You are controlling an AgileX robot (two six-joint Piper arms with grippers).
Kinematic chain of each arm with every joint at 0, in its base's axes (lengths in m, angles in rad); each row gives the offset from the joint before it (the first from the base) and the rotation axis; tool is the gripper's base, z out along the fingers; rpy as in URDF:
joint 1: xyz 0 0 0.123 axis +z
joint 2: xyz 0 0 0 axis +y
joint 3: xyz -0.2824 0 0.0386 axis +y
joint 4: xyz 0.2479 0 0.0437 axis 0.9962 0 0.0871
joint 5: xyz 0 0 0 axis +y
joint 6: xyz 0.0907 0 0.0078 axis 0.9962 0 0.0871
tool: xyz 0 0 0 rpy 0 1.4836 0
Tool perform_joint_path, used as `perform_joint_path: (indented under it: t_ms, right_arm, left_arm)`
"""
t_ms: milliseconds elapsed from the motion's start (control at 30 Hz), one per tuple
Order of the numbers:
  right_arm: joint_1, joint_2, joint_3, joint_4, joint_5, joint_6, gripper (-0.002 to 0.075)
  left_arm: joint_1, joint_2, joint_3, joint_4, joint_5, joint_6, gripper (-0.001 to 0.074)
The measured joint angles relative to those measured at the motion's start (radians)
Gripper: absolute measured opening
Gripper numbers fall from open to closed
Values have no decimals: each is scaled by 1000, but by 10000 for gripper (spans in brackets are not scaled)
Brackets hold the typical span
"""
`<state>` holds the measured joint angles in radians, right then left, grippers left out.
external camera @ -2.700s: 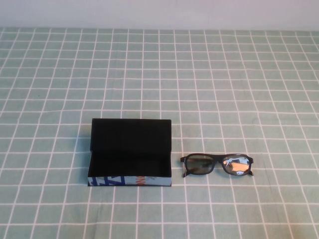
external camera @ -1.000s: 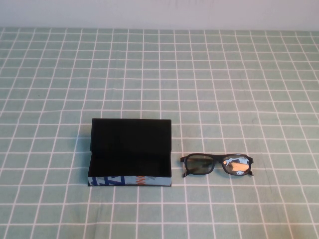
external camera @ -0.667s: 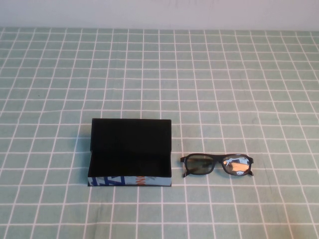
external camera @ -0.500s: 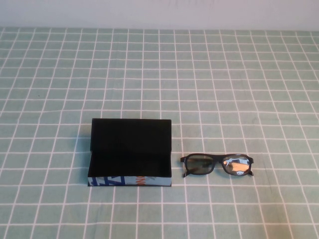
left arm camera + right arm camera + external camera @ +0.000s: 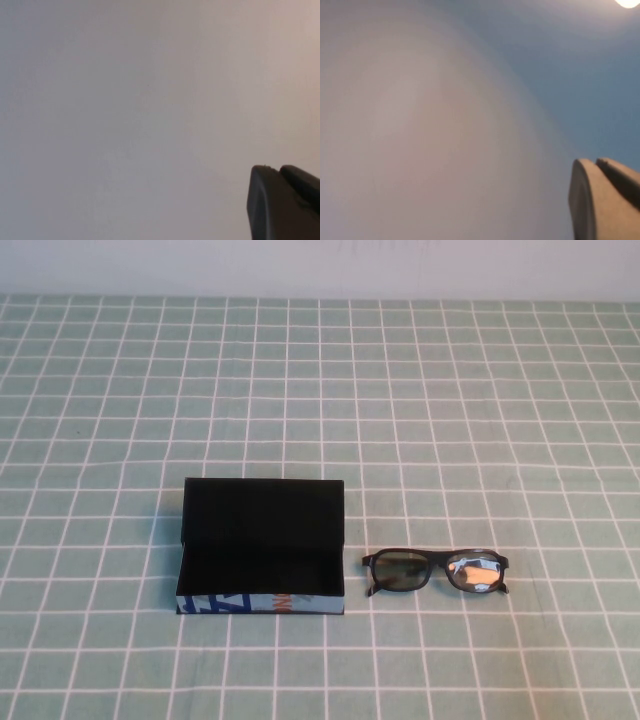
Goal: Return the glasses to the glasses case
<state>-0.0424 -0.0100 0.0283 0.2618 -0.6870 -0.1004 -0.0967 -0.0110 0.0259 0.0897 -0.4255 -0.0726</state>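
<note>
Glasses [image 5: 436, 572] lie flat on the green checked cloth [image 5: 480, 420], just right of the open glasses case [image 5: 262, 548], apart from it. Left gripper [image 5: 287, 200] and right gripper [image 5: 607, 197] each face a blank surface, fingers pressed closed, holding nothing.

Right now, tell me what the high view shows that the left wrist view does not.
Only the high view shows the work area: the glasses case lying open on the green checked cloth, with the glasses on the cloth beside it, to the robot's right, apart from it. Neither claw appears there. Only the left wrist view shows part of the left claw, against a blank pale surface. The two views share nothing; the right claw shows only in its own wrist view.
</note>
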Motion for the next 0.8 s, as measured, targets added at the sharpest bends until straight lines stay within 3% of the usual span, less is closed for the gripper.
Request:
perform_joint_path:
  t_ms: [167,467,633,800]
  right_arm:
    - [0,-4,0,0,-98,3,-13]
    - [0,-4,-223,2,-81,62,-13]
    - [0,35,-393,-8,-42,169,-13]
    - [0,139,-596,-105,277,248,-13]
  left_arm:
    - [0,0,0,0,-35,2,-1]
    - [0,-4,-17,-35,-341,-87,-1]
    - [0,-4,-173,-37,-219,-114,-1]
    - [0,22,-362,-37,27,-122,-1]
